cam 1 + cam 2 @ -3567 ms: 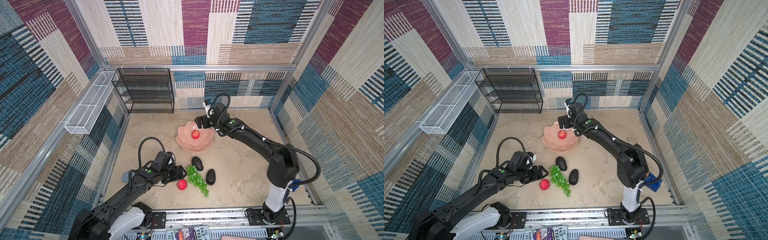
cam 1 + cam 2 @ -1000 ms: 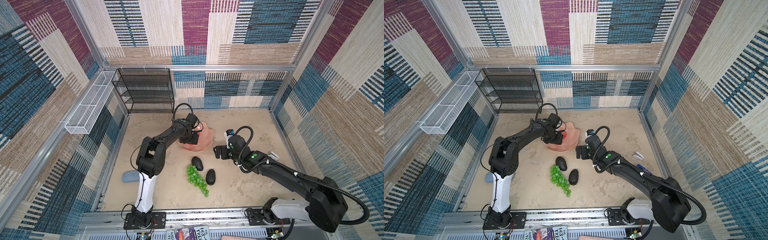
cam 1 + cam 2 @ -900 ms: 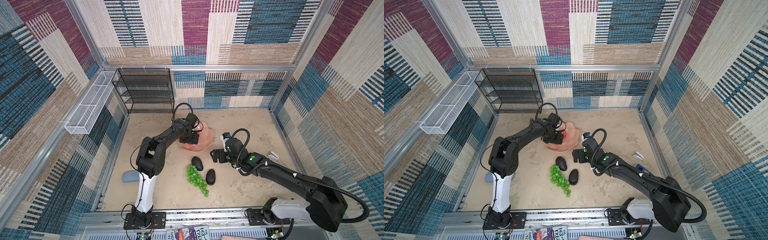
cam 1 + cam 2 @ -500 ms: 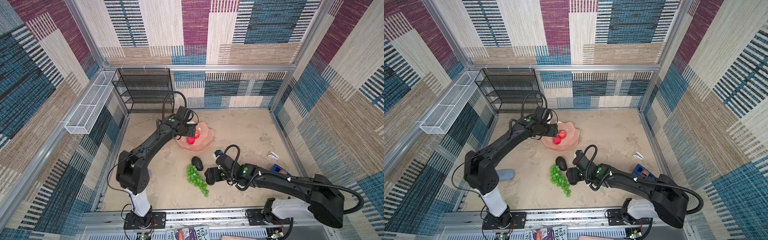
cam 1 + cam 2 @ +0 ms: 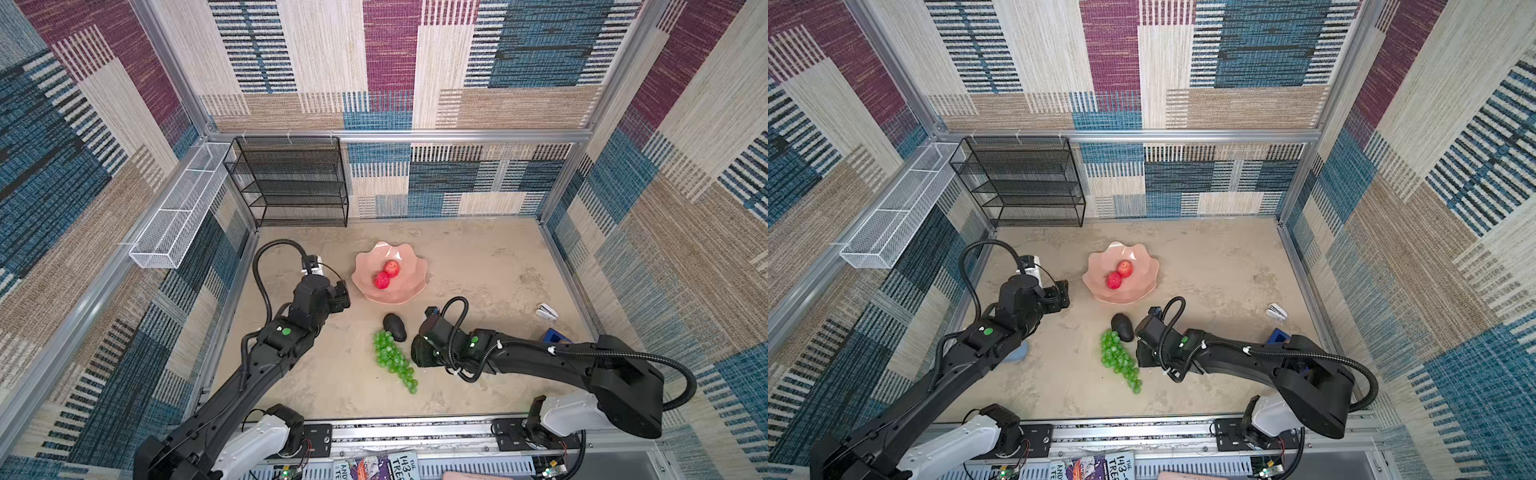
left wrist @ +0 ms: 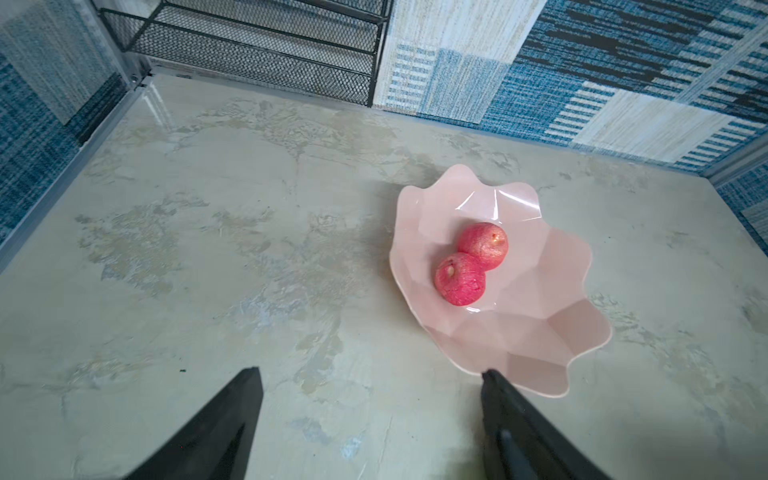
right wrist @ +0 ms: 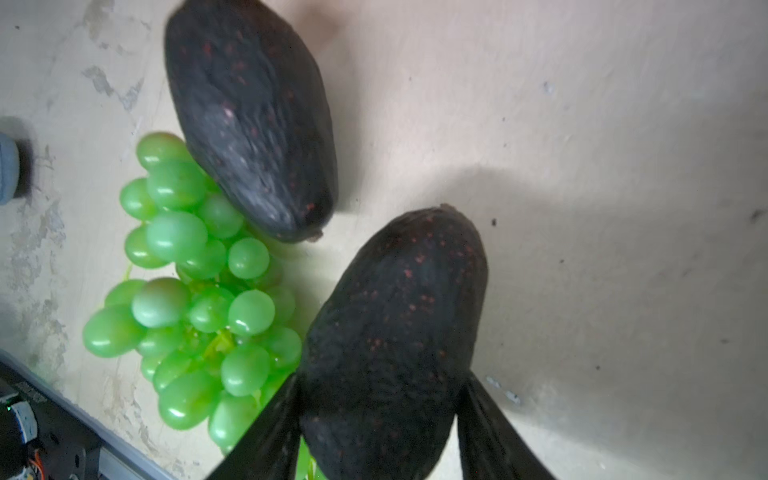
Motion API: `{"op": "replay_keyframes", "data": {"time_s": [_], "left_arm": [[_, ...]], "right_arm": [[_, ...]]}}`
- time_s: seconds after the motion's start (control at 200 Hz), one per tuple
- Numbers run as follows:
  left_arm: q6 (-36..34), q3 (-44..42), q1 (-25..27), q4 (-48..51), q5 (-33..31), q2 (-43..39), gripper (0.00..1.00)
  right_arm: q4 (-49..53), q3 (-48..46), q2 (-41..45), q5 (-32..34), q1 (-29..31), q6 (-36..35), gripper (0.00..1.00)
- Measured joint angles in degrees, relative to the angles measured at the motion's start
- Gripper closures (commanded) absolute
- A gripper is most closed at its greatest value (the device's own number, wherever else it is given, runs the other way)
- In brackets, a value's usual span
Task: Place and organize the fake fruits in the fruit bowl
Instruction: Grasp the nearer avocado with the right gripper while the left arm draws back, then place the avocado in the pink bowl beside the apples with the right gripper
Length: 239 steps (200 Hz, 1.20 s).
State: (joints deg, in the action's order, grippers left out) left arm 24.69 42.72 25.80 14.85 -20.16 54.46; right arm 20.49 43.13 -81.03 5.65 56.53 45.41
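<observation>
Fruit bowl [image 5: 409, 291]: pale pink, scalloped rim; stands on the tabletop just above centre in both top views; holds two fruits.
Upper apple [image 5: 392, 268] and lower apple [image 5: 381, 281]: red, round; touching each other near the bowl's middle; also seen from the left wrist.
Loose avocado [image 5: 395, 327]: dark, egg-shaped; lies on the table below the bowl, apart from it; its lower end rests against the grapes [image 5: 392, 360].
Grapes: bright green bunch; on the table at lower centre, trailing down and to the right; outside the bowl.
Gripped avocado [image 7: 395, 324]: dark with reddish specks; hidden under the right arm in both top views, just right of the grapes; outside the bowl.
Right gripper [image 7: 382, 378]: fingers pressed onto opposite flanks of the gripped avocado, pinching it.
Left gripper [image 6: 370, 374]: fingers spread wide, only bare table showing between them; hangs left of the bowl in both top views.
Black mesh rack [image 5: 291, 183]: upper left, against the back wall.
</observation>
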Motion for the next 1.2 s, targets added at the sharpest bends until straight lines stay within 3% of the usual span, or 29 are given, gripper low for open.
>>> {"op": "replay_keyframes", "data": {"time_s": [0.165,0.341,0.491,0.726,0.952,1.197], "left_arm": [[2.6,-5.0,-1.0,1.4,-0.8,-5.1,0.13],[5.4,-9.6,-1.4,3.0,0.3,-8.8,0.13],[6.8,-10.7,-1.7,3.8,1.4,-11.0,0.13],[7.1,-11.1,-1.9,5.4,2.6,-13.6,0.12],[7.2,-11.2,-2.1,7.0,2.5,-15.7,0.12],[7.1,-11.8,-2.1,7.0,2.4,-16.9,0.11]], "right_arm": [[3.8,6.0,1.8,4.3,-1.7,-3.1,0.49],[2.4,13.9,1.2,6.6,-8.6,-9.3,0.5],[-1.4,20.4,-5.5,6.9,-14.3,-15.3,0.5],[-5.9,30.8,-20.4,3.3,-17.9,-22.2,0.51],[-6.8,35.8,-28.9,0.3,-18.7,-23.1,0.5],[-7.7,36.4,-32.7,-2.5,-18.7,-21.2,0.47]]}}
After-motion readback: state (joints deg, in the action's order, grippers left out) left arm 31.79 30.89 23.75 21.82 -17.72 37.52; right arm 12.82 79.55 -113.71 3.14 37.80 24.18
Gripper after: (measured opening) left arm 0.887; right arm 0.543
